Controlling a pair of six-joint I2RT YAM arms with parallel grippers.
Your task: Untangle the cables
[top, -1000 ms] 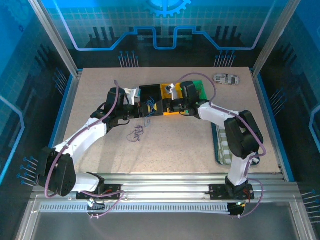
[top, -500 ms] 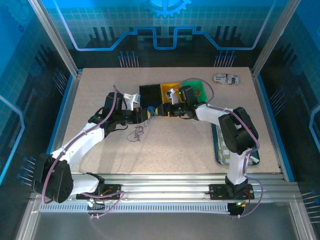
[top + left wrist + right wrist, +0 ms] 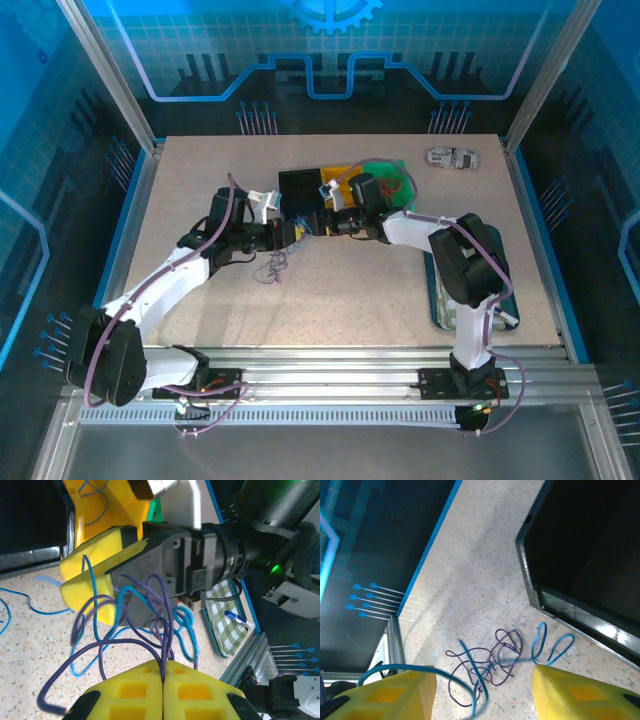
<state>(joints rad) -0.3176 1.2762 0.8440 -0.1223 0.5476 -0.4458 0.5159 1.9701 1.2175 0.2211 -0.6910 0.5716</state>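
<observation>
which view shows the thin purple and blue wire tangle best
Left wrist: the thin purple and blue wire tangle sits close up, pinched in the shut left gripper. Right wrist shows loose strands on the table; top external, a tiny squiggle.

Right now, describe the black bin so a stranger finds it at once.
On the speckled table, three small bins stand in a row. The black bin is leftmost, beside the yellow bin and green bin: the only dark one.

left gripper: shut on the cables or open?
Shut on them. Left wrist view: the left gripper's yellow pads meet, with a purple strand of the cables pinched in the seam.
</observation>
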